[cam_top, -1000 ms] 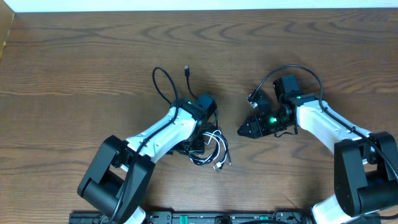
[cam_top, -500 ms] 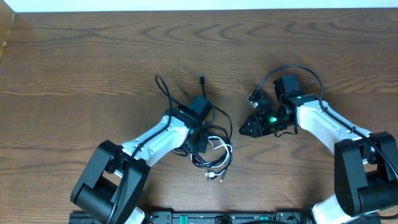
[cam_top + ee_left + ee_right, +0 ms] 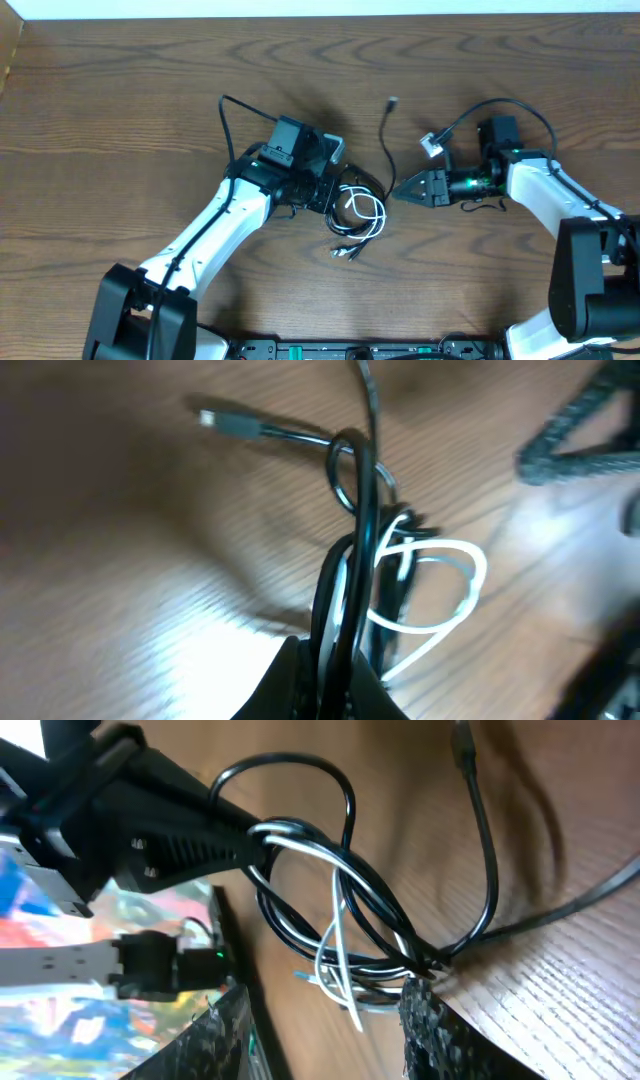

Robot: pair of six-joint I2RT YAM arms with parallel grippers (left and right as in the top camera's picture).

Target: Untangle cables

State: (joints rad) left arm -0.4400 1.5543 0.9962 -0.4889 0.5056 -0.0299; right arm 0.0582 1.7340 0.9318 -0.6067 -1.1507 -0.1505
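Cables, overhead: you see black cable and white cable in 1 knot mid-table, between the arms; a black plug lies far of it.
Left gripper, overhead: at the knot's left edge.
Right gripper, overhead: just right of the knot.
Left wrist, claw: clenched on the knot, with black and white strands running out from its tips.
Right wrist, claw: released, 2 fingers apart, with the knot just beyond them; you see the left gripper pinching it.

table: wood grain, smooth | black cable: glossy | white cable: smooth | right pincer fingers: rough
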